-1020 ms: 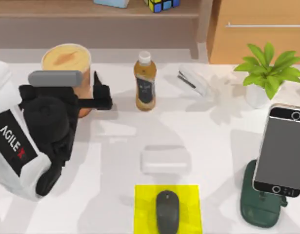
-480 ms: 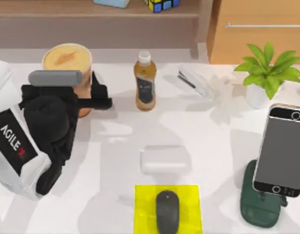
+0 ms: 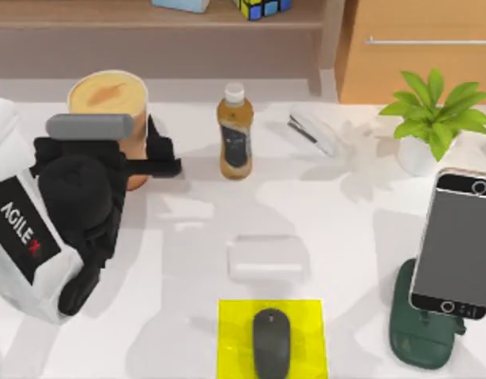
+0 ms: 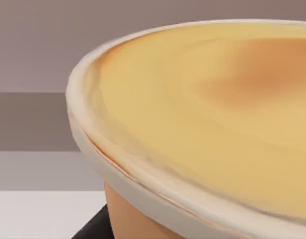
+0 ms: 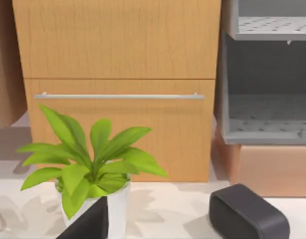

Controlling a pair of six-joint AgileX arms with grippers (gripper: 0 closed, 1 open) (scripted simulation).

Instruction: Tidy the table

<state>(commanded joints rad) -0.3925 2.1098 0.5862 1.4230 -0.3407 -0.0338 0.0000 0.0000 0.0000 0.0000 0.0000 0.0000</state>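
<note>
The white table (image 3: 345,229) carries an orange cup (image 3: 108,96) with a cream lid at its back left. My left gripper (image 3: 140,162) is shut on the cup's orange body, with one black finger (image 3: 163,154) pressed against its right side and the other hidden from view. In the left wrist view the cup (image 4: 207,124) sits very close, with a dark fingertip (image 4: 93,229) beside its wall. My right arm is parked off the right side; a dark part of the right gripper (image 5: 88,224) shows in front of the plant.
A tea bottle (image 3: 235,134), a white stapler (image 3: 314,133) and a potted plant (image 3: 432,118) stand along the back. A white case (image 3: 268,259), a mouse (image 3: 272,339) on a yellow pad (image 3: 231,316) and a phone (image 3: 456,245) on a green stand (image 3: 420,335) lie nearer. A drawer cabinet (image 5: 118,50) stands behind.
The left gripper's visible finger has moved slightly left, in against the cup's side. The cup and everything else have stayed put.
</note>
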